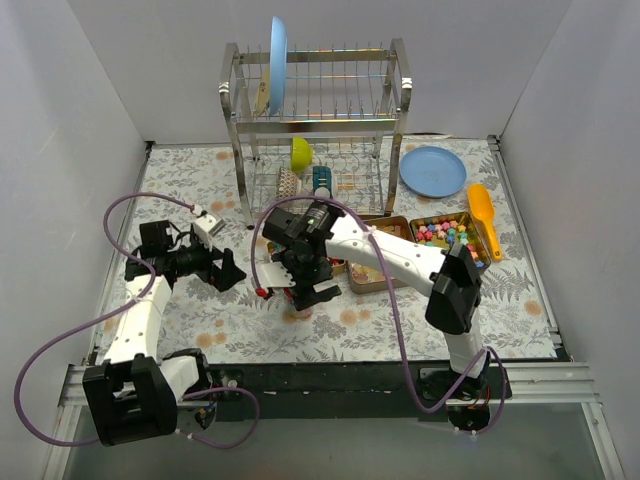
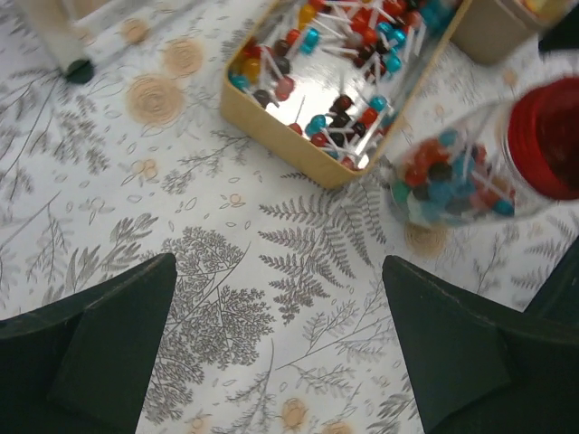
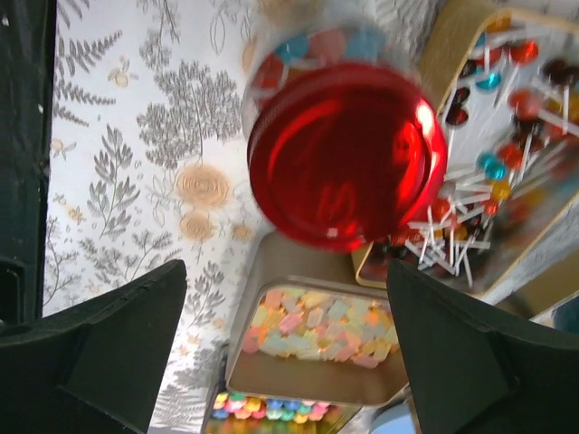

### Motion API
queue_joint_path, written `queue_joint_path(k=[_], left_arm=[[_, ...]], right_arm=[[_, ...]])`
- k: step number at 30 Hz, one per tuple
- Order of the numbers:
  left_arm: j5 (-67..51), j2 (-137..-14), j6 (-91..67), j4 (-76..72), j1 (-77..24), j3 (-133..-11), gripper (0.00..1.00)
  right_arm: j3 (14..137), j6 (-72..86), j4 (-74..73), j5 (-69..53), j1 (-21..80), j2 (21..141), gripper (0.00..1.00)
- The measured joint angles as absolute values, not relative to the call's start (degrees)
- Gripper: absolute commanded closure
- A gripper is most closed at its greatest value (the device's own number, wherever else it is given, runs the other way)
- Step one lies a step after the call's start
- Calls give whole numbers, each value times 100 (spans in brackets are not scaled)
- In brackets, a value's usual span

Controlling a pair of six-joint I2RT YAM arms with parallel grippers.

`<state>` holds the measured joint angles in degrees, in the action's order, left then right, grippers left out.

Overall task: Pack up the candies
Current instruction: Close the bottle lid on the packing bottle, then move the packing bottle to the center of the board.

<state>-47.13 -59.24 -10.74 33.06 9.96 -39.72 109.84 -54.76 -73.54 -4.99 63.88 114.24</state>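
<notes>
The right gripper (image 3: 287, 271) is spread wide with nothing between its fingers. Just beyond it at twelve o'clock lies a jar (image 3: 303, 45) behind its red lid (image 3: 344, 154), blurred, but with colourful candies visible inside. At six o'clock are the candies (image 3: 317, 330), pale ones in a tin (image 3: 298, 258), with brighter ones cut off at the bottom edge. The left gripper (image 2: 279, 262) is also spread wide and empty, and the jar at its two o'clock is partly cut off.
</notes>
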Motion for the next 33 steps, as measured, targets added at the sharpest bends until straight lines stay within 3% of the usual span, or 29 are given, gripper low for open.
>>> queue_joint_path(k=[7,14,23,33], left_arm=[[-6075,-6499,1422,4060,847,-3854,18],[-6648,-6104,1208,2827,-377,-2814,21],[-5540,-5417,-399,60,-2121,-1623,22],[-4670,-6775,-502,-989,-2759,-1973,28]], right_arm=[[10516,-4974,-7365,-320,5374,10366,2],[10486,-3975,-7094,-322,3841,9765,2],[9640,-2915,-5245,-220,3966,8147,2],[9424,-2418,-5035,-478,3955,8519,3]])
